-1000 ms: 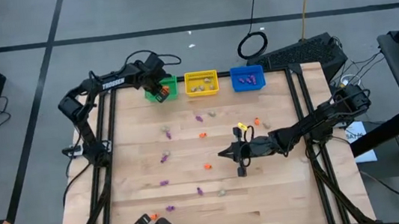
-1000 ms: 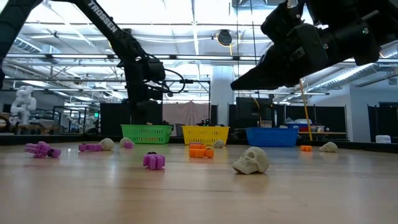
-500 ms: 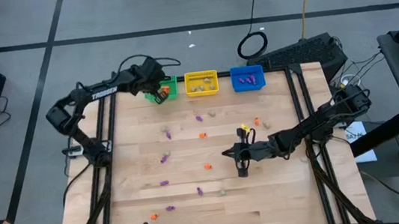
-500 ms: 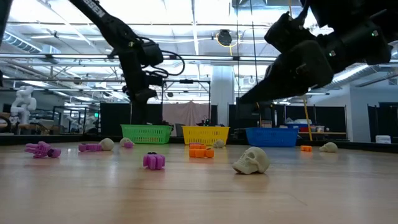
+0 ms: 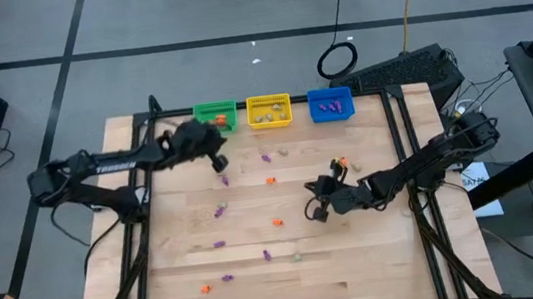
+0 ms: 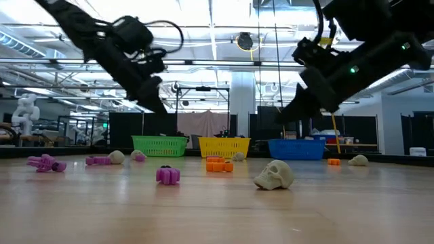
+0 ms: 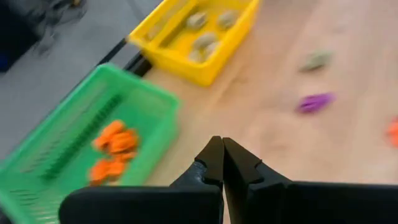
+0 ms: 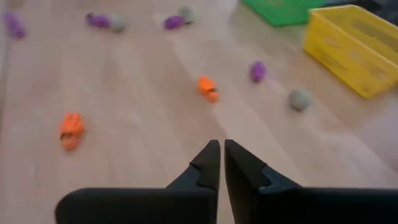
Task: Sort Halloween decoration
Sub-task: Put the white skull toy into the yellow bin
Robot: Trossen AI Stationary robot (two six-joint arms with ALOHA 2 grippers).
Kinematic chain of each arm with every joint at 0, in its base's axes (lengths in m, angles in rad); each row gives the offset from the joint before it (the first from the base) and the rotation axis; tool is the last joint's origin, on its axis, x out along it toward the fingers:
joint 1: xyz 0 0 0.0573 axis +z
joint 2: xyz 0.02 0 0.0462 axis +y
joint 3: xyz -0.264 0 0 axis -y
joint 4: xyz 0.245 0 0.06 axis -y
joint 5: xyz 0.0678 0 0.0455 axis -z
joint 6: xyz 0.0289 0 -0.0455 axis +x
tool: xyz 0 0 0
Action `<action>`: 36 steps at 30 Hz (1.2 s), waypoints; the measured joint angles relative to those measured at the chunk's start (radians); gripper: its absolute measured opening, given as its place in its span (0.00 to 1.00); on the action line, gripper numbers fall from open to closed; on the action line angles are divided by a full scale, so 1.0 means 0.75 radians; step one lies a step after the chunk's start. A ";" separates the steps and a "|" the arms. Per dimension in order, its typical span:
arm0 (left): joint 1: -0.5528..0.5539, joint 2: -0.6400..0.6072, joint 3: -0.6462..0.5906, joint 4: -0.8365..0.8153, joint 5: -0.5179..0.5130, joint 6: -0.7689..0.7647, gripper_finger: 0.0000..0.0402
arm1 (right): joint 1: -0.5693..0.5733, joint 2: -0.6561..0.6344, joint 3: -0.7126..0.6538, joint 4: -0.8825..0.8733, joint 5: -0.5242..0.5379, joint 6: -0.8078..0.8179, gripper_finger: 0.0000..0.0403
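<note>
Wooden table: left end effector closed, empty, near green basket; right end effector closed, empty, mid-table.

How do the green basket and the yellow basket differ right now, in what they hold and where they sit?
The green basket holds orange trinkets; the yellow basket holds pale grey-beige ones. In the high view the green basket stands at the left end of the row, and the yellow basket stands in the middle, beside the blue basket. Both are slotted plastic baskets at the table's far edge.
</note>
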 joint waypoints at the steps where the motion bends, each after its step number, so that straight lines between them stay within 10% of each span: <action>1: -0.033 -0.026 -0.039 0.052 0.000 -0.022 0.00 | -0.010 -0.019 0.001 -0.029 0.012 0.033 0.05; 11: -0.306 -0.122 -0.301 0.588 0.001 -0.143 0.00 | -0.125 -0.361 0.001 -0.721 0.010 0.369 0.27; 21: -0.450 -0.121 -0.362 0.638 -0.008 -0.142 0.00 | -0.278 -0.480 0.001 -1.475 -0.181 0.599 0.49; 36: -0.498 -0.121 -0.364 0.639 -0.022 -0.130 0.00 | -0.582 -0.479 -0.040 -1.329 -0.510 0.377 0.51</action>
